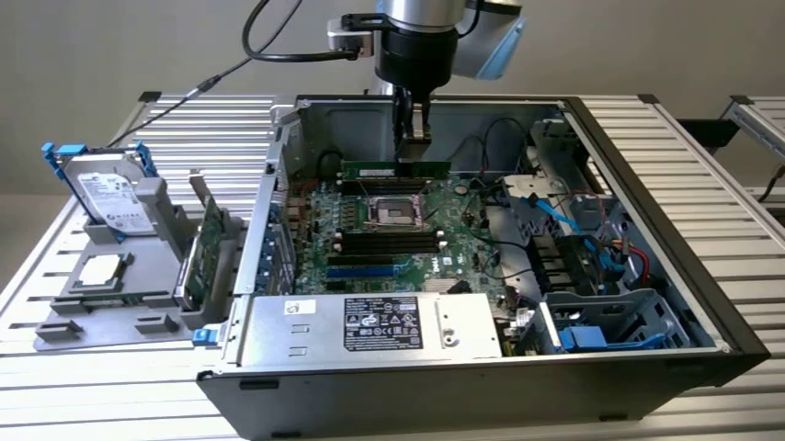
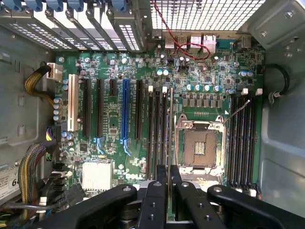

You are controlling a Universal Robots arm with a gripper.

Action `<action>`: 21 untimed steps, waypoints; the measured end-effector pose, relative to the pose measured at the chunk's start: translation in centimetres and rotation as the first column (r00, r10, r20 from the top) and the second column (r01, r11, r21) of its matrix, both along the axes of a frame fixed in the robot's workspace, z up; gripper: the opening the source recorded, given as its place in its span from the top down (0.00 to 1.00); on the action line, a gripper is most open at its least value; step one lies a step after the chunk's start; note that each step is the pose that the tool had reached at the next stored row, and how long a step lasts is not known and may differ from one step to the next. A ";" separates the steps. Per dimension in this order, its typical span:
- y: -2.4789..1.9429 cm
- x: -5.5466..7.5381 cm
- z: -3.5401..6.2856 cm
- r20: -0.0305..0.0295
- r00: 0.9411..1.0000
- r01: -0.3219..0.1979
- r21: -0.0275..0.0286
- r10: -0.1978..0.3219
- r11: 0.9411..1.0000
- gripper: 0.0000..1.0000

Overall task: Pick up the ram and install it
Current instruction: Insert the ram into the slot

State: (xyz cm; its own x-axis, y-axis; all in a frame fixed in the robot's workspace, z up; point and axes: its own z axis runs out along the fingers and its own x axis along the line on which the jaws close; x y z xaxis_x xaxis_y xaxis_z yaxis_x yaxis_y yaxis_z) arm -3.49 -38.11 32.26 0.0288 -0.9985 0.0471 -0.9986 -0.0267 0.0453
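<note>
Gripper (image 1: 415, 154) is hanging from the arm at the upper centre of the exterior frame, reaching down into the open computer case (image 1: 429, 404). It is clamping the ram (image 1: 374, 170) by its top edge, near the stick's middle. The ram is sitting level and on edge, its length running across the frame, over the far part of the motherboard (image 1: 368, 243), just behind the processor socket (image 1: 395, 211).

Wrist view: the ram (image 2: 170, 124) is showing edge-on as a thin strip between the two black fingers (image 2: 159, 191) of the gripper (image 2: 170, 174). It is running parallel to the black slots (image 2: 157, 124) and lying next to the open socket (image 2: 200, 143) on the motherboard (image 2: 114, 119). Whether its lower edge is touching a slot, I cannot tell.

A bank of black slots (image 1: 390, 241) is also lying empty on the near side of the socket in the exterior view.

At the exterior view's left, a grey holder (image 1: 110, 303) on the slatted table (image 1: 723, 184) is carrying a hard drive (image 1: 108, 193), a square silver processor chip (image 1: 101, 268) and an upright expansion card (image 1: 211, 248), all well apart from the gripper.
</note>
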 end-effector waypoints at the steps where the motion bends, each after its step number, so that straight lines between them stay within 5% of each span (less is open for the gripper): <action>1: 0.01 -0.1 -0.16 0.003 1.000 0.000 0.000 0.000 1.000 0.86; 6: 0.02 -0.7 -1.06 0.009 1.000 0.000 -0.002 0.000 1.000 0.86; 21: -0.25 -0.9 -3.78 0.009 1.000 -0.002 -0.003 0.002 1.000 0.86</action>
State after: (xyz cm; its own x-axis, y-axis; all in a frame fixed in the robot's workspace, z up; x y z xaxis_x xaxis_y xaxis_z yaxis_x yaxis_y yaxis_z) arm -4.40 -38.36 28.48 0.0307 -0.9982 0.0506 -0.9989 -0.0289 0.0360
